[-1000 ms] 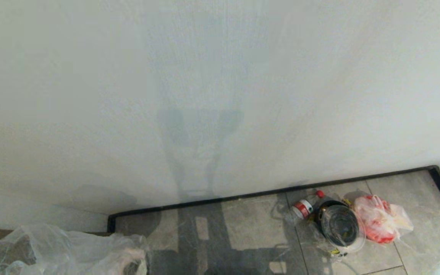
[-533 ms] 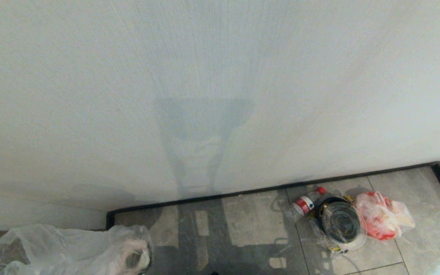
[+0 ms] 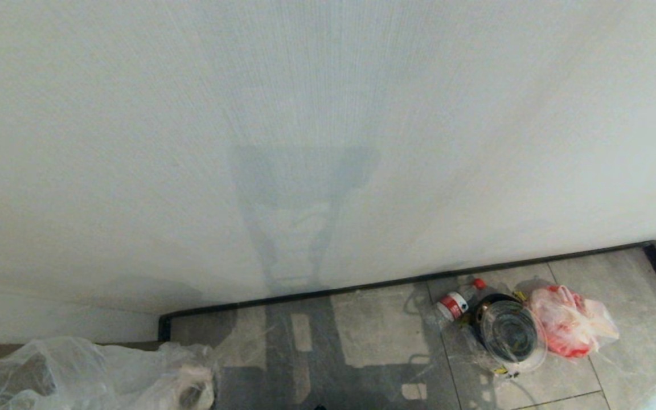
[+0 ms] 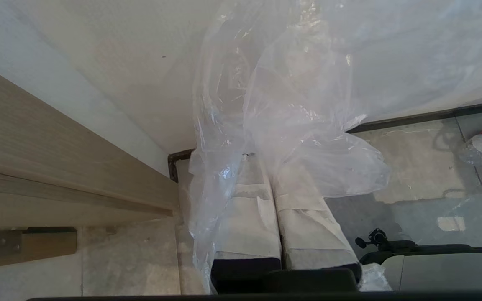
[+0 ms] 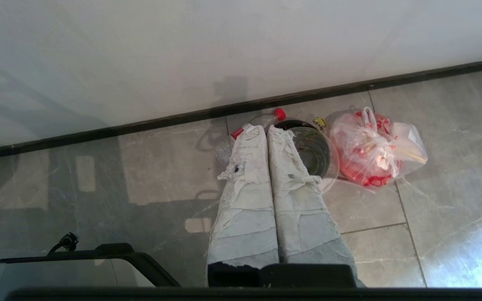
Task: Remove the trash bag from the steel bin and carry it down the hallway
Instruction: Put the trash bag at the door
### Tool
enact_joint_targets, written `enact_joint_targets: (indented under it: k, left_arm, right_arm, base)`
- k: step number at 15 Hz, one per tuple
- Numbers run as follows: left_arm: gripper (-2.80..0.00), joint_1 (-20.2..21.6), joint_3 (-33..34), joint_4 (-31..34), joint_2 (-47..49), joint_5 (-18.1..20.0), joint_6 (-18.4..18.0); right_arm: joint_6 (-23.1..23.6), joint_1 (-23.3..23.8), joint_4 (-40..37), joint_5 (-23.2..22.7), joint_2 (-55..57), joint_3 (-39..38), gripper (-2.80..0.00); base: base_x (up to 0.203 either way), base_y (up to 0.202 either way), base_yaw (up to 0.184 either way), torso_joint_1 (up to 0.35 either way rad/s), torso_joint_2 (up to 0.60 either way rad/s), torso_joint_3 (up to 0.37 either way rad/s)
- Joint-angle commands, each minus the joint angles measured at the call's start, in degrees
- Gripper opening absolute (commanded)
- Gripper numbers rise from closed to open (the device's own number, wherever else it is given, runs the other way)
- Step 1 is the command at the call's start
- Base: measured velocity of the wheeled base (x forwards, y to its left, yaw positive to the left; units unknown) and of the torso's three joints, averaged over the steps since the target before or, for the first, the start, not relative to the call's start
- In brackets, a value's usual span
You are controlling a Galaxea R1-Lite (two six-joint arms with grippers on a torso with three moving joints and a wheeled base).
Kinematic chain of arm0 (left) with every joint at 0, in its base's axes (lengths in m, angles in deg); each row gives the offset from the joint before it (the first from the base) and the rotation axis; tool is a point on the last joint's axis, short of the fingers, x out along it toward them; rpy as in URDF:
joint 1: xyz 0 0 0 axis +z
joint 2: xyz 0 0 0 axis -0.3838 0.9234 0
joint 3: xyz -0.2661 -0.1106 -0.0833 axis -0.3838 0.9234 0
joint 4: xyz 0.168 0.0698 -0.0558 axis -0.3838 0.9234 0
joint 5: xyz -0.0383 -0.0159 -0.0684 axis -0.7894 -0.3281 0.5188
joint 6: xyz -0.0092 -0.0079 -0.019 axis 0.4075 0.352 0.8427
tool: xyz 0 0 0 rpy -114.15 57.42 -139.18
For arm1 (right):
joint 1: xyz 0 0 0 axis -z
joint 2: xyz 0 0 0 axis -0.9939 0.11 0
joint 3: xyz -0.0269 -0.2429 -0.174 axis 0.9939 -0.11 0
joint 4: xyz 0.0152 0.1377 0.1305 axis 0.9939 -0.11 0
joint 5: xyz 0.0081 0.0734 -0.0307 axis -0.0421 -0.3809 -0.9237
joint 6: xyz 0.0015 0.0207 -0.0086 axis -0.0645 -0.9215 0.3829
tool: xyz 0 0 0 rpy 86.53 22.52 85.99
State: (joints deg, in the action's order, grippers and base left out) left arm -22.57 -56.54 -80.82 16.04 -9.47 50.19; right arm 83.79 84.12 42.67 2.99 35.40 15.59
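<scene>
You are facing a pale, finely ribbed wall with dark skirting above grey marbled floor tiles. The trash bag, thin, clear and crinkled with whitish glints, is pinched in your left end effector, whose cloth-wrapped fingers lie pressed together on the film. In the head view it billows at the near left. Both it and the left wrist view show the brown wood panel beside it. Your right end effector is closed too, its frayed white-wrapped fingers touching and holding nothing. Beyond it, at the far right against the wall, stands the steel bin, round and dark, with a red-capped bottle lying on its left and a knotted pink-red plastic bag on its right.
</scene>
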Motion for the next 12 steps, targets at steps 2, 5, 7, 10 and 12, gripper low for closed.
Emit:
enact_joint_targets:
  k: [2, 5, 7, 10, 12]
  left_arm:
    - [-2.80, 0.0, 0.0, 0.0, 0.1, -0.1, 0.0]
    - [-2.80, 0.0, -0.1, 0.0, 0.1, -0.2, -0.5]
    - [-2.80, 0.0, -1.1, 0.6, 0.1, 0.0, -1.2]
    - [-2.80, 0.0, -12.5, 10.0, 3.2, 1.4, 0.0]
    - [-2.80, 0.0, -22.8, 26.2, 6.7, 6.6, 1.3]
  right_arm:
    - [-0.1, 0.0, 0.1, 0.0, 0.0, -0.1, -2.80]
    - [-0.1, 0.0, 0.1, 0.0, 0.0, -0.1, -2.80]
    - [-0.1, 0.0, 0.2, 0.0, 0.0, -0.1, -2.80]
    - [-0.1, 0.0, 0.1, 0.0, 0.0, -0.1, -2.80]
    - [-0.1, 0.0, 0.1, 0.1, 0.0, -0.1, -2.80]
  base:
    - [0.000, 0.000, 0.000, 0.000, 0.00, 0.000]
    - [0.000, 0.000, 0.000, 0.000, 0.00, 0.000]
    - [0.000, 0.000, 0.000, 0.000, 0.00, 0.000]
    - [0.000, 0.000, 0.000, 0.000, 0.00, 0.000]
    - [0.000, 0.000, 0.000, 0.000, 0.00, 0.000]
